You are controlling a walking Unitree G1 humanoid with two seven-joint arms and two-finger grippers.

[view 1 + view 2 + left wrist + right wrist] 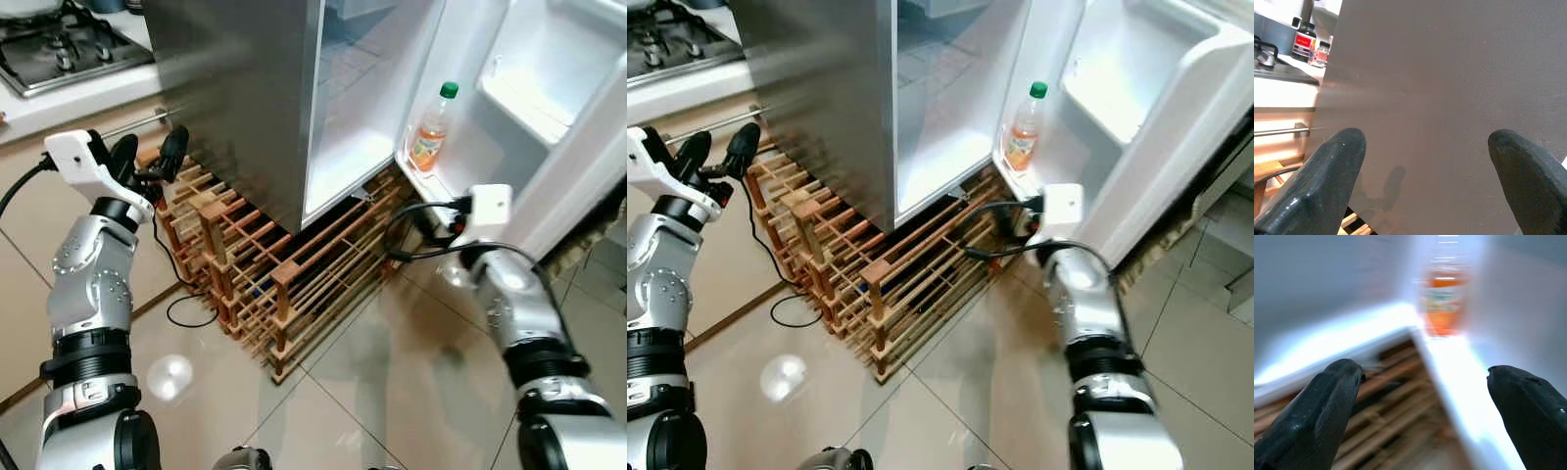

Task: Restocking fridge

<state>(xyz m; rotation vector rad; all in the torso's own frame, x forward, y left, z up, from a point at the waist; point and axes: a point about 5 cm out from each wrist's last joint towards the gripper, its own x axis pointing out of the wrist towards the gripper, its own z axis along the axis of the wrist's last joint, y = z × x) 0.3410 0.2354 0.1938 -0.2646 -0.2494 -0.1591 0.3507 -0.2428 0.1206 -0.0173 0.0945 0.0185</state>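
The fridge (245,88) stands open, and its white door (578,147) is swung out to the right. An orange drink bottle (431,132) with a green cap stands upright in the door's lowest shelf. My right gripper (1425,372) is open and empty, low and just short of that shelf. The bottle (1442,298) appears blurred ahead, beyond its fingers. My left gripper (150,157) is raised at the left beside the fridge's grey side wall (1449,98). It is open with nothing between its fingers.
A low wooden wine rack (274,264) runs along the floor under and in front of the fridge. A black cable (191,313) loops on the tiles beside it. A gas hob (59,49) sits on the counter at the far left.
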